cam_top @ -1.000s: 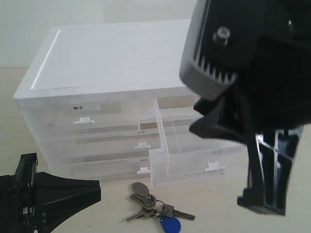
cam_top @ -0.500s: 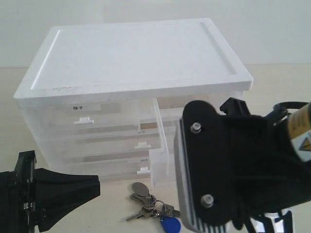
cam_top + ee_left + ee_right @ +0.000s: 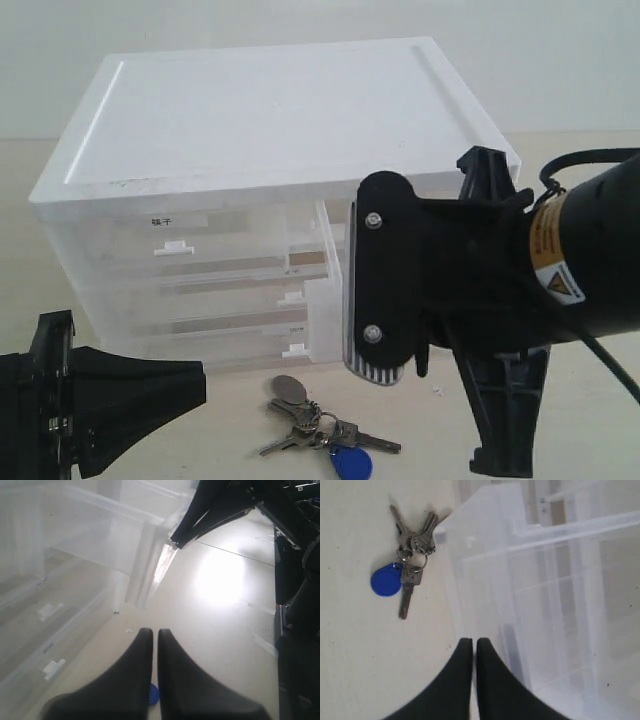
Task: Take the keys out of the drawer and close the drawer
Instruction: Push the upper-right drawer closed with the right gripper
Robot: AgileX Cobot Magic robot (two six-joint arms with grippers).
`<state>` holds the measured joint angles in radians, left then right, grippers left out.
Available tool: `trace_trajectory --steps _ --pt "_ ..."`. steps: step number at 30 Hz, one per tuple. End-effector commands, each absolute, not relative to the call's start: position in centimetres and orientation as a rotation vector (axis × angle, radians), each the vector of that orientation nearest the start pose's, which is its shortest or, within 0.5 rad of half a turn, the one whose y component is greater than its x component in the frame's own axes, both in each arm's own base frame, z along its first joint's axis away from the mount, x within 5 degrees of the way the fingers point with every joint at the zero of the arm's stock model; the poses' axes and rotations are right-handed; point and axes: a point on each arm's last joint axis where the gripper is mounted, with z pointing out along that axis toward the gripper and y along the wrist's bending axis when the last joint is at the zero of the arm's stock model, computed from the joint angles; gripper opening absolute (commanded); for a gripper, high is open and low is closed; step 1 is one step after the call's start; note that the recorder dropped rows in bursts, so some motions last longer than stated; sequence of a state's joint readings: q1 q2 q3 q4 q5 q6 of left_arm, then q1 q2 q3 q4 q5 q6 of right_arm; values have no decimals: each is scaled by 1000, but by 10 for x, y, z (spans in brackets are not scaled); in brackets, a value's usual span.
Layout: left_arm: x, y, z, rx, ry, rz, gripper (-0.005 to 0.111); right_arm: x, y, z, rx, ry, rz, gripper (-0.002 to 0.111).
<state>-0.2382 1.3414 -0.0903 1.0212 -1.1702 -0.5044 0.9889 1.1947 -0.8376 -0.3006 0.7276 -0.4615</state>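
Left end effector (image 3: 155, 632): held well above the bench at the near left, fingers pressed together, holding nothing. Keys (image 3: 320, 430): one bunch with blue fob and round grey tag, flat on the bench outside the drawer (image 3: 330, 255) and just in front of the white drawer cabinet (image 3: 260, 110). The drawer is on the right of the narrow pair, pulled out and open, largely hidden by the right arm, whose end effector (image 3: 472, 641) is fully closed and empty beside the drawer's front.
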Motion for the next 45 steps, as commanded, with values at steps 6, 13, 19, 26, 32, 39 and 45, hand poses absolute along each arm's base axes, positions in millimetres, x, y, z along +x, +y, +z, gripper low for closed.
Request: trace_trajectory --steps 6,13,19,26,32,39,45 --pt "127 -105 172 885 1594 -942 5 148 185 288 -1772 1635 -175 0" --pt "127 -105 172 887 1593 -940 5 156 187 296 -1667 1572 -231 0" --pt "127 -104 172 888 1600 -935 5 160 190 293 -1649 1576 -265 0" --pt "127 -104 172 881 1600 -933 5 151 177 304 -1587 1642 -217 0" --pt "127 -104 173 882 1586 -935 5 145 172 309 -1571 1651 -169 0" --pt "127 -105 173 884 1582 -934 5 157 184 266 -1749 1638 -299 0" --pt "127 -105 173 888 1582 -934 5 172 190 266 -1634 1584 -421 0"
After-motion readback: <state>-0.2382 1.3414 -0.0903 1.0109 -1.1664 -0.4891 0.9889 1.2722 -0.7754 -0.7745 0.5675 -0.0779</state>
